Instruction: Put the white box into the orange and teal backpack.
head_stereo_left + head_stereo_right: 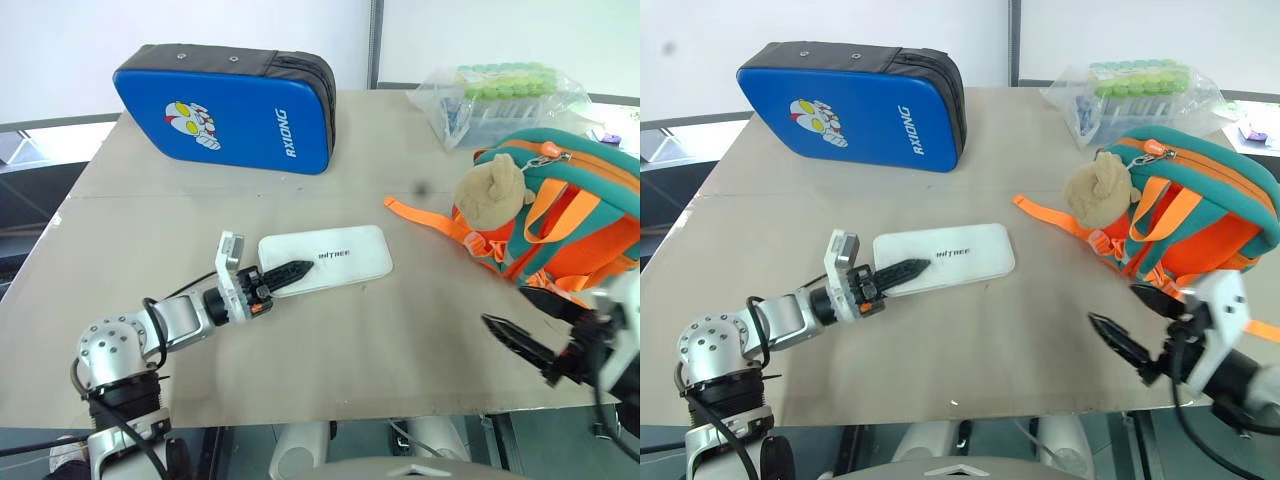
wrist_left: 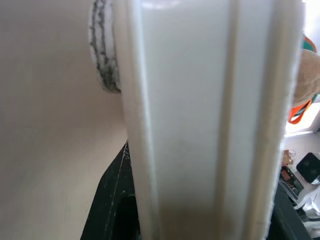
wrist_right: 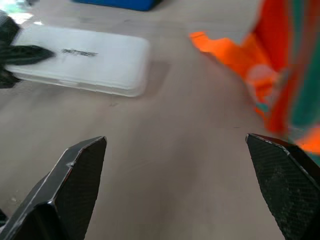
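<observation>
Two pincers, both mine, over one table (image 1: 330, 370).
L arm: comes in from the near-left corner, pointing fwd & to the right.
L pincer (image 1: 296, 271): clamped on the near-left end of the white box (image 1: 335, 258); one black finger lies on top of the lid, just short of the dark lettering. In my left wrist view the box's white edge (image 2: 200, 120) runs straight up between my fingers.
White box: held just off the table, mid-table, long side running left to right, tilted a bit away at its right end. Well apart from the backpack.
Blue case (image 1: 235, 105): far-left part of the table, standing on its long edge, cartoon print & lettering facing me.
Strap (image 1: 425, 218): orange, trails from the backpack onto the table toward the box, not touching it.
Plush toy (image 1: 492, 193): tan, hangs on the backpack's left side.
Backpack (image 1: 565, 215): orange w/ teal trim, at the right edge of the table.
Plastic bag (image 1: 500, 98): clear, green-capped tubes inside, far-right corner behind the backpack.
R pincer (image 3: 177, 185): fingers wide apart, holding nothing, over the near-right table edge, just in front of the backpack, pointing left toward the box.
</observation>
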`<state>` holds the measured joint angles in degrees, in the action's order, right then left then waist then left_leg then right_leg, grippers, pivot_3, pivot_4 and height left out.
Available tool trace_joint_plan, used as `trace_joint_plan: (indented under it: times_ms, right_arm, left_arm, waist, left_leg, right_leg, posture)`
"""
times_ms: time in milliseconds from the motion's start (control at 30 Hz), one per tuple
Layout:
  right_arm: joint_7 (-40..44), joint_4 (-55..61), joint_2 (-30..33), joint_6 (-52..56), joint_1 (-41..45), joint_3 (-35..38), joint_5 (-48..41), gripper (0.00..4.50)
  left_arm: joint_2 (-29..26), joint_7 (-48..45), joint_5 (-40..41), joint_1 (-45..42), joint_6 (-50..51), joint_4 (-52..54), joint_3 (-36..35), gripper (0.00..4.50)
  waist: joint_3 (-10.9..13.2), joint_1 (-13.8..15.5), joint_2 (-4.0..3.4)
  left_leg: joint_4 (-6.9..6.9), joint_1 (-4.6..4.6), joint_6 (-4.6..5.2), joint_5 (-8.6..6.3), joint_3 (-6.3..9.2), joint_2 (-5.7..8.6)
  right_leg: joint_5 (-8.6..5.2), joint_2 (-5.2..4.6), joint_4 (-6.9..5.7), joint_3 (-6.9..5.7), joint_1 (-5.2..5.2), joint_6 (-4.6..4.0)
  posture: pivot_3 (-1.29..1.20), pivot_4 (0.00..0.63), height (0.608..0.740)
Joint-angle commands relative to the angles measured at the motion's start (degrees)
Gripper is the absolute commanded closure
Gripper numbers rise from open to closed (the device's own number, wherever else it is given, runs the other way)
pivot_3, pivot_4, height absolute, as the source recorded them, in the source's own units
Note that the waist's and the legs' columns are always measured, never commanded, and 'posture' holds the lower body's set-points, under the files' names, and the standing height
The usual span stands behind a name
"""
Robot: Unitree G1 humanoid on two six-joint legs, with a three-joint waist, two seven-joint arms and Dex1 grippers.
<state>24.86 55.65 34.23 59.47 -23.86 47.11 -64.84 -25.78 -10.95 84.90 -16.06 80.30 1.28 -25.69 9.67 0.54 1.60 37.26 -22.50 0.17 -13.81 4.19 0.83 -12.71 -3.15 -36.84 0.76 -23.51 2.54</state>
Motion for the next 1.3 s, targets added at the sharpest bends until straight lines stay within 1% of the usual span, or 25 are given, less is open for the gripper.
trace_joint_plan:
  times_ms: [33, 67, 133, 200, 267, 333, 433, 467, 500, 533, 567, 600, 633, 667, 700, 833, 900, 1000, 1033, 1167, 1233, 1300]
  right_arm:
    - [-11.04, -2.01, 3.08, -0.41, 3.04, 0.10, 0.18, 0.00]
    - [-13.52, -3.32, 3.70, -0.56, 5.08, -1.61, 1.40, 0.00]
    - [-17.64, -7.03, 4.23, -1.44, 13.07, -7.95, 3.94, 0.00]
    - [-19.66, -11.14, 4.01, -2.42, 21.41, -14.80, 7.42, 0.00]
    - [-20.86, -14.24, 3.41, -3.06, 26.81, -19.14, 9.95, 0.00]
    - [-21.35, -18.46, 1.89, -6.60, 32.90, -25.36, 15.88, 0.00]
    - [-20.10, -21.75, 2.18, -10.60, 35.60, -30.90, 23.40, 0.79]
    - [-19.38, -22.33, 2.62, -11.81, 35.68, -31.88, 25.31, 1.25]
    - [-18.41, -22.78, 2.64, -13.06, 35.84, -32.35, 26.45, 1.84]
    - [-17.66, -23.11, 2.53, -14.00, 35.93, -32.65, 27.28, 2.25]
    - [-16.19, -23.71, 2.42, -15.50, 36.64, -33.37, 28.11, 2.87]
    - [-14.49, -24.33, 2.44, -16.76, 37.45, -34.26, 28.74, 3.15]
    - [-12.75, -24.98, 2.34, -18.18, 38.38, -35.31, 29.42, 3.62]
    - [-10.93, -25.48, 2.15, -19.45, 39.34, -36.38, 29.90, 4.20]
    - [-9.23, -25.83, 1.75, -20.03, 40.44, -37.34, 29.71, 4.36]
    - [-1.24, -26.78, -0.24, -21.84, 45.31, -40.64, 27.01, 4.36]
    - [1.97, -26.88, -1.67, -21.03, 48.07, -41.77, 24.35, 4.36]
    - [9.22, -26.46, -3.27, -18.67, 53.37, -44.47, 17.89, 4.36]
    - [10.73, -26.45, -3.68, -17.93, 54.60, -44.82, 16.16, 4.36]
    - [16.04, -26.30, -3.47, -15.76, 57.20, -46.02, 11.50, 4.36]
    - [20.74, -25.82, -2.28, -14.83, 57.86, -47.20, 9.47, 4.36]
    - [21.83, -26.32, -2.00, -13.82, 58.21, -46.77, 7.64, 4.36]
  left_arm:
    - [-1.35, -5.28, -1.32, -2.47, -3.21, 1.30, 1.89, 3.40]
    - [-1.65, -6.21, -1.92, -3.09, -3.90, 1.28, 2.27, 3.40]
    - [-2.23, -7.57, -2.02, -4.47, -4.81, 1.50, 2.65, 3.40]
    - [-3.20, -10.03, -3.30, -4.62, -5.83, 2.20, 3.33, 3.40]
    - [-3.67, -11.54, -4.33, -4.66, -6.72, 2.41, 3.74, 3.40]
    - [-3.59, -11.78, -5.09, -4.69, -8.31, 3.10, 3.48, 3.40]
    - [-3.30, -11.61, -6.13, -4.11, -10.40, 4.68, 3.29, 3.40]
    - [-3.09, -11.21, -6.11, -3.91, -10.92, 5.10, 3.16, 3.40]
    - [-2.85, -10.65, -5.95, -3.66, -11.39, 5.61, 2.99, 3.40]
    - [-2.71, -10.31, -5.83, -3.45, -11.76, 5.98, 2.92, 3.40]
    - [-2.27, -9.69, -5.81, -2.80, -12.62, 6.65, 2.52, 3.40]
    - [-1.95, -9.23, -6.46, -1.97, -13.66, 7.38, 2.27, 3.40]
    - [-1.90, -9.26, -7.53, -1.12, -14.82, 8.16, 2.26, 3.40]
    - [-1.86, -9.32, -8.39, -0.40, -15.99, 8.90, 2.24, 3.40]
    - [-1.50, -8.87, -8.77, -0.12, -17.26, 9.41, 1.83, 3.40]
    - [-0.17, -6.98, -10.97, -1.15, -23.23, 11.48, 0.46, 3.40]
    - [-0.35, -6.65, -13.34, -1.75, -26.29, 12.15, 0.42, 3.40]
    - [-0.75, -7.59, -15.46, -3.98, -31.48, 14.13, -0.55, 3.40]
    - [-1.67, -7.67, -15.43, -4.23, -31.43, 14.37, -0.73, 3.40]
    - [-7.50, -9.92, -14.76, -2.54, -30.00, 14.83, -2.52, 3.40]
    - [-11.96, -12.64, -14.95, -1.41, -31.08, 16.14, -5.84, 3.40]
    - [-14.93, -14.71, -13.06, -0.71, -30.98, 16.88, -7.95, 3.40]
  waist:
    - [-0.01, -0.17, 0.02]
    - [-0.02, -0.28, 0.05]
    - [-0.02, -0.61, 0.10]
    - [-0.01, -0.88, 0.07]
    - [-0.01, -1.09, 0.06]
    - [-0.01, -1.19, 0.06]
    - [-0.01, -1.14, 0.06]
    - [-0.01, -1.06, 0.06]
    - [0.00, -1.01, 0.06]
    - [0.00, -1.00, 0.05]
    - [0.00, -1.01, 0.05]
    - [0.00, -1.07, 0.05]
    - [0.00, -1.31, 0.05]
    - [0.01, -1.35, 0.04]
    - [0.02, -1.52, 0.06]
    - [0.05, -1.44, 0.04]
    - [0.04, -1.41, 0.04]
    - [0.09, -1.47, 0.03]
    - [0.08, -1.43, 0.04]
    - [0.10, -1.49, 0.03]
    - [0.14, -1.66, 0.05]
    - [0.16, -1.58, 0.05]
  left_leg:
    - [0.02, 0.04, 0.00, 0.00, -0.06, -0.01]
    - [0.02, 0.05, 0.01, 0.00, -0.13, -0.01]
    - [0.02, 0.10, 0.00, 0.01, -0.38, -0.05]
    - [0.02, 0.10, 0.01, 0.01, -0.46, -0.08]
    - [-0.04, 0.10, 0.00, 0.01, -0.49, -0.06]
    - [-0.11, 0.00, 0.00, 0.01, -0.47, -0.07]
    - [-0.14, -0.18, -0.01, 0.00, -0.46, -0.05]
    - [-0.14, -0.22, -0.02, 0.00, -0.47, -0.05]
    - [-0.15, -0.29, -0.02, 0.00, -0.47, -0.04]
    - [-0.15, -0.30, -0.02, -0.01, -0.47, -0.05]
    - [-0.15, -0.30, -0.01, -0.01, -0.50, -0.05]
    - [-0.14, -0.30, 0.02, -0.03, -0.52, -0.05]
    - [-0.13, -0.29, 0.04, -0.04, -0.54, -0.05]
    - [-0.12, -0.20, 0.07, -0.06, -0.56, -0.06]
    - [-0.12, -0.19, 0.08, -0.06, -0.57, -0.05]
    - [-0.10, -0.12, 0.09, -0.06, -0.58, -0.09]
    - [-0.08, -0.09, 0.08, -0.05, -0.54, -0.17]
    - [-0.07, -0.08, 0.08, -0.05, -0.54, -0.19]
    - [-0.08, -0.10, 0.08, -0.05, -0.57, -0.18]
    - [-0.12, -0.16, 0.08, -0.06, -0.54, -0.16]
    - [-0.17, -0.23, 0.07, -0.07, -0.52, -0.16]
    - [-0.29, -0.33, 0.07, -0.07, -0.49, -0.17]
  right_leg:
    - [-0.04, 0.01, 0.00, 0.02, 0.01, 0.08]
    - [-0.03, 0.02, 0.00, 0.04, 0.01, 0.08]
    - [-0.02, 0.06, 0.00, 0.05, 0.01, 0.06]
    - [0.03, 0.06, 0.01, 0.09, -0.01, 0.01]
    - [0.15, 0.08, 0.01, 0.12, -0.03, -0.18]
    - [0.14, 0.10, 0.04, 0.11, -0.11, -0.19]
    - [0.23, 0.12, 0.10, 0.14, -0.23, 0.14]
    - [0.21, 0.09, 0.12, 0.12, -0.23, 0.18]
    - [0.19, 0.05, 0.17, 0.11, -0.26, 0.22]
    - [0.16, 0.00, 0.17, 0.13, -0.26, 0.26]
    - [0.16, -0.03, 0.18, 0.16, -0.26, 0.28]
    - [0.16, -0.05, 0.18, 0.18, -0.26, 0.28]
    - [0.16, -0.05, 0.19, 0.20, -0.25, 0.29]
    - [0.16, -0.05, 0.20, 0.33, -0.25, 0.29]
    - [0.16, -0.04, 0.19, 0.34, -0.25, 0.29]
    - [0.15, 0.12, 0.09, 0.20, -0.25, 0.02]
    - [0.21, 0.22, 0.06, 0.17, -0.24, -0.07]
    - [0.23, 0.26, 0.06, 0.17, -0.22, -0.06]
    - [0.35, 0.26, 0.09, 0.19, -0.23, 0.13]
    - [0.34, 0.21, 0.15, 0.22, -0.26, 0.17]
    - [0.32, 0.19, 0.17, 0.22, -0.35, 0.19]
    - [0.32, 0.17, 0.19, 0.22, -0.53, 0.19]
  posture:
    - [0.00, 0.150, 0.740]
    - [0.00, 0.150, 0.740]
    - [0.00, 0.150, 0.740]
    - [0.00, 0.150, 0.740]
    - [0.00, 0.150, 0.740]
    - [0.00, 0.150, 0.740]
    - [0.00, 0.150, 0.740]
    - [0.00, 0.150, 0.740]
    - [0.00, 0.150, 0.740]
    - [0.00, 0.150, 0.740]
    - [0.00, 0.150, 0.740]
    - [0.00, 0.150, 0.740]
    - [0.00, 0.150, 0.740]
    - [0.00, 0.150, 0.740]
    - [0.00, 0.150, 0.740]
    - [0.00, 0.150, 0.740]
    - [0.00, 0.150, 0.740]
    - [0.00, 0.150, 0.740]
    - [0.00, 0.150, 0.740]
    - [0.00, 0.150, 0.740]
    - [0.00, 0.150, 0.740]
    - [0.00, 0.150, 0.740]
